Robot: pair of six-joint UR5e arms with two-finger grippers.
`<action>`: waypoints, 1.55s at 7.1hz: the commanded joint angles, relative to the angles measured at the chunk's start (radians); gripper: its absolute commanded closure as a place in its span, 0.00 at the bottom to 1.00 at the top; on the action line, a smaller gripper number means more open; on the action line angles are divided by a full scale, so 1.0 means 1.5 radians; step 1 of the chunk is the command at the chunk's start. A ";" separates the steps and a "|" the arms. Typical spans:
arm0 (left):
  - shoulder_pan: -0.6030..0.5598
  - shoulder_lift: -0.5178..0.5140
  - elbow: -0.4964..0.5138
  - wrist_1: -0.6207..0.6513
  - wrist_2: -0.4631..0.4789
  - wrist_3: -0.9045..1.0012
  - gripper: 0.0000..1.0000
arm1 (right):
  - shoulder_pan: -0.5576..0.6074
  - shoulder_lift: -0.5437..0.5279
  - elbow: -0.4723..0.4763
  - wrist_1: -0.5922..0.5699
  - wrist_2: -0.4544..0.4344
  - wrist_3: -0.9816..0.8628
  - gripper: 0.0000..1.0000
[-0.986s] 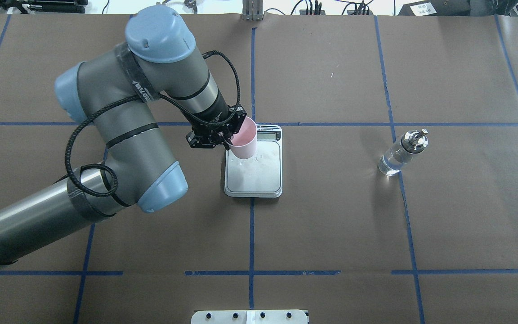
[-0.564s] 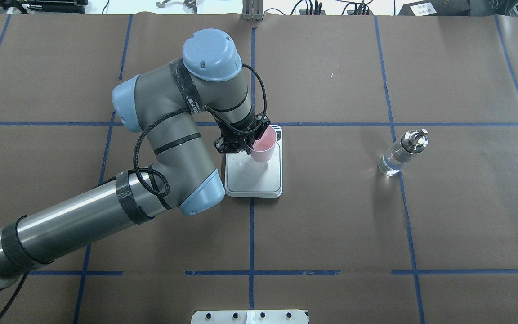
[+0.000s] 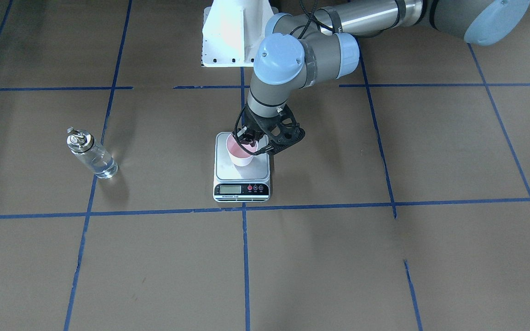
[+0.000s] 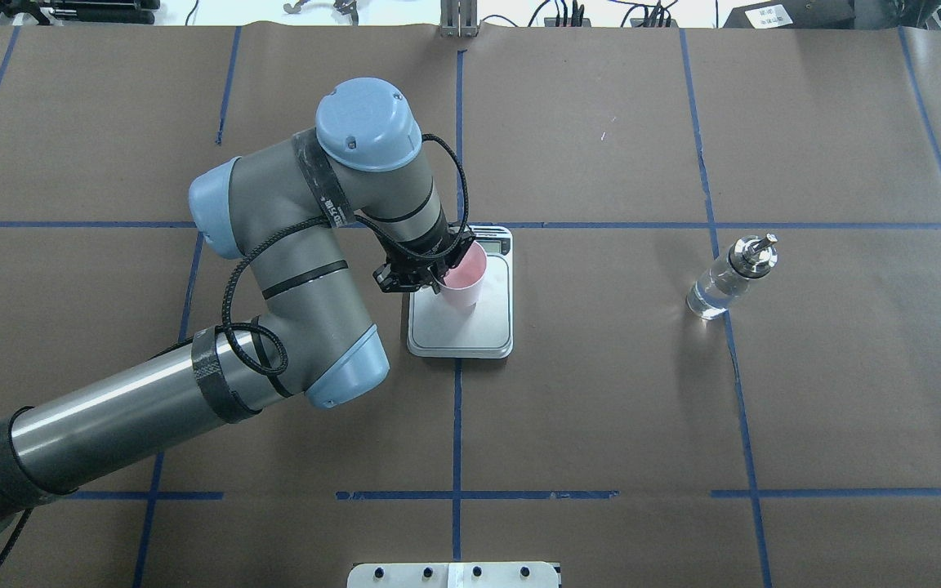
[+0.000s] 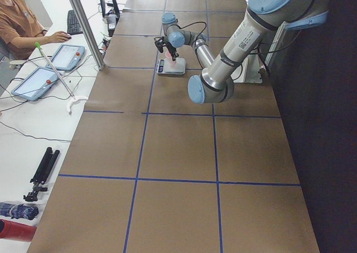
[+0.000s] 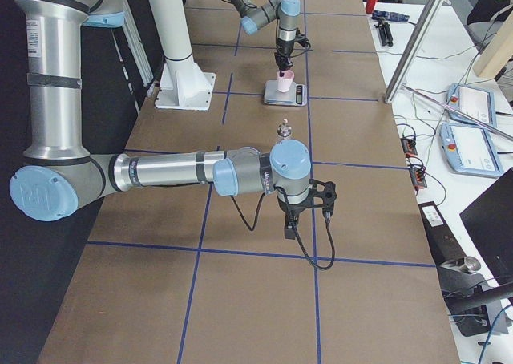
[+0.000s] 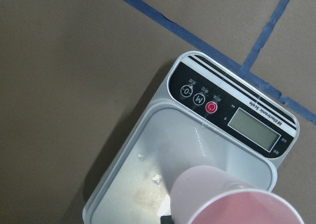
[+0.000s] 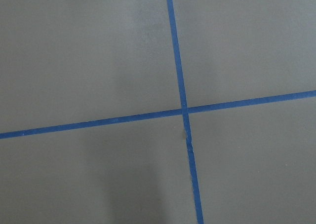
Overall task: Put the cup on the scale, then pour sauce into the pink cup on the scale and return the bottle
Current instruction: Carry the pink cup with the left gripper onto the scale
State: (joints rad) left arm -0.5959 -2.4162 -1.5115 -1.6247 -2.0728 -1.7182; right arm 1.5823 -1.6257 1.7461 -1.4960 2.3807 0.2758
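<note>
**Change of state.** Compared with the overhead view one second earlier, the left arm has swung further over the tabletop (image 4: pixel 601 408). It has carried the cup (image 4: pixel 464 279) from the left edge of the scale (image 4: pixel 487 327) inward over the platform. The cup now appears smaller from overhead, which indicates that it has been lowered.

**Meaning for the task.** Placement of the cup is judged almost complete; release has not yet taken place. The front-facing view shows the cup's base at the platform surface, behind the display strip. Actual contact cannot be confirmed.

**Left gripper (image 4: pixel 443 269).** The fingers are closed on the cup, clamping its wall at the rim on the side nearest the arm. The cup hangs upright directly below the fingers, open end up.

**Right gripper (image 6: pixel 321 197).** It shows only in the right side view, above bare tabletop and well apart from the scale. Whether its fingers are open or closed cannot be told.

**Bottle (image 4: pixel 728 278).** It stands upright on the tabletop, well apart from the scale on the robot's right, with the sauce (image 4: pixel 709 298) inside
</note>
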 commanded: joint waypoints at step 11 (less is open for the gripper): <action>0.019 0.010 -0.014 0.006 0.005 -0.010 0.51 | 0.001 0.000 0.012 0.000 -0.003 0.000 0.00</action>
State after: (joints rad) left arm -0.5676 -2.4029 -1.5324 -1.6170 -2.0653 -1.7304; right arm 1.5828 -1.6254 1.7601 -1.4956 2.3786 0.2761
